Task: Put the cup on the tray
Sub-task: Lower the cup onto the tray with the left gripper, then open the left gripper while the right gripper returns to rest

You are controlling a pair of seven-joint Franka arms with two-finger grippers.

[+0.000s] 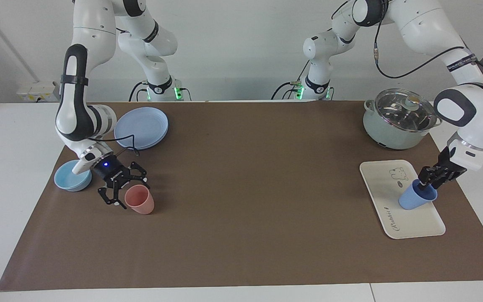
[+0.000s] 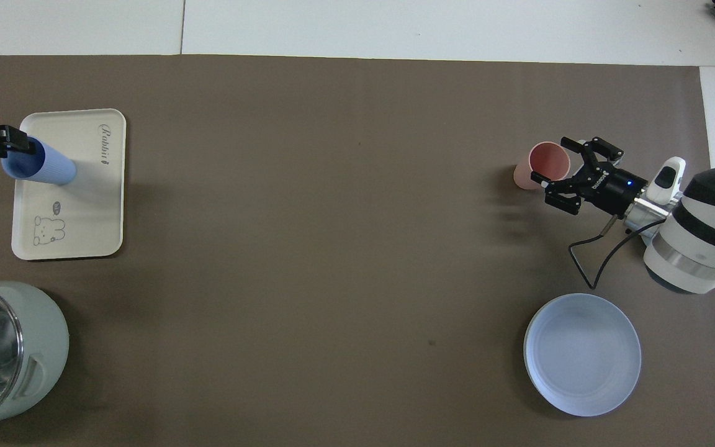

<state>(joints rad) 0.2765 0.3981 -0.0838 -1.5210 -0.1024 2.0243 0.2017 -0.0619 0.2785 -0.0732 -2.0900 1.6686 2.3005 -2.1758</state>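
Note:
The periwinkle-blue cup (image 1: 415, 199) stands on the cream-white tray (image 1: 413, 224) at the left arm's end of the table, between the animal print and the lettering. My left gripper (image 1: 429, 182) hangs just over the cup's rim with its fingers parted and off the cup. In the overhead view the cup (image 2: 47, 171) is on the tray (image 2: 84, 211), with the left gripper (image 2: 19, 144) at its rim. My right gripper (image 1: 126, 193) is open and low beside a salmon-pink tumbler (image 1: 140, 201), not holding it.
A lidded pale-green pot (image 1: 398, 119) stands nearer to the robots than the tray. A round blue plate (image 1: 141, 127) and a light-blue bowl (image 1: 73, 180) lie at the right arm's end, near the pink tumbler (image 2: 544, 164). A brown mat (image 1: 245, 188) covers the table.

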